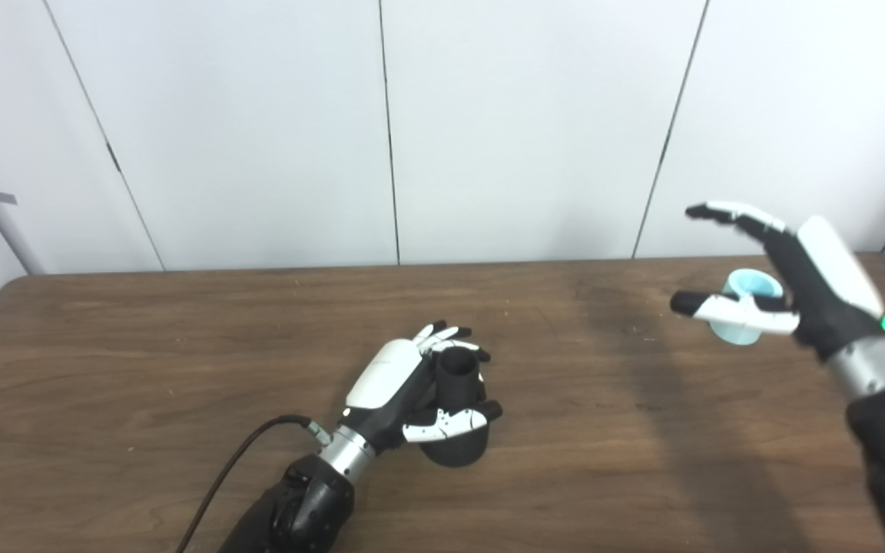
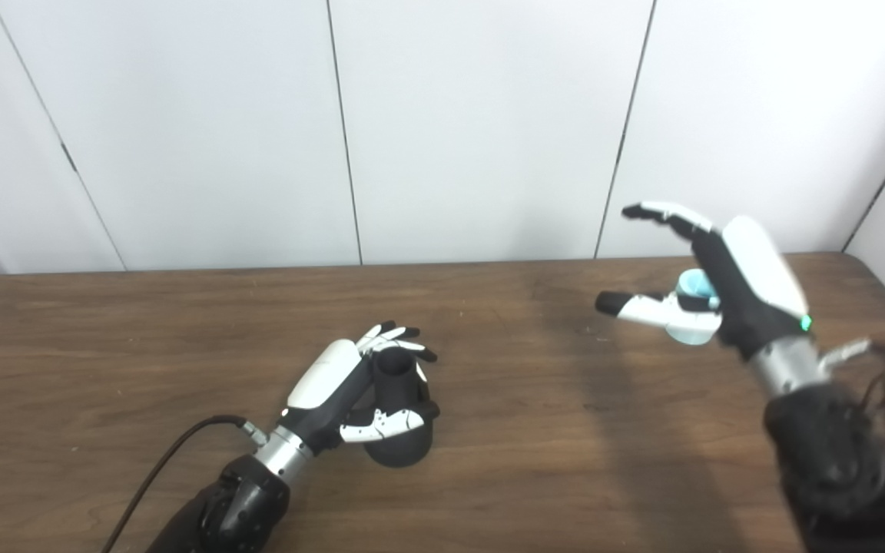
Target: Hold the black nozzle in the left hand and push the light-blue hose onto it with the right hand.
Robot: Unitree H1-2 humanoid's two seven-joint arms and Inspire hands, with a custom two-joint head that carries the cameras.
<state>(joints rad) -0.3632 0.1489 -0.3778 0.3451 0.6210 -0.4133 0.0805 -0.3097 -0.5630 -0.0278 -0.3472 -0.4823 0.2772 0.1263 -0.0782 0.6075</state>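
- Fingers (image 1: pixel 442 336) of your left hand (image 1: pixel 400 384) are wrapped round the black nozzle (image 1: pixel 459 407), thumb across its front; the nozzle rests on the bench (image 1: pixel 143 369) left of centre, its open neck facing up and away from you.
- Fingers of your right hand (image 1: pixel 788 284) are spread apart and grip nothing; the hand hovers above the bench at the far right.
- Light-blue hose (image 1: pixel 742 311) is a short, wide-mouthed piece standing on the bench just behind the right thumb, partly hidden by it. Whether the thumb touches it cannot be told.
- Handling, as a judgement: the nozzle looks like rigid moulded plastic, light and somewhat smooth, so hold it by the broad lower body and leave the neck clear.
- The hose looks light and thin-walled, perhaps pliable; grip it round the middle of its wall, not the rim, since squeezing the mouth out of round would hinder the fit.
- Stage: nozzle held, hose not yet taken up; the two are well apart.
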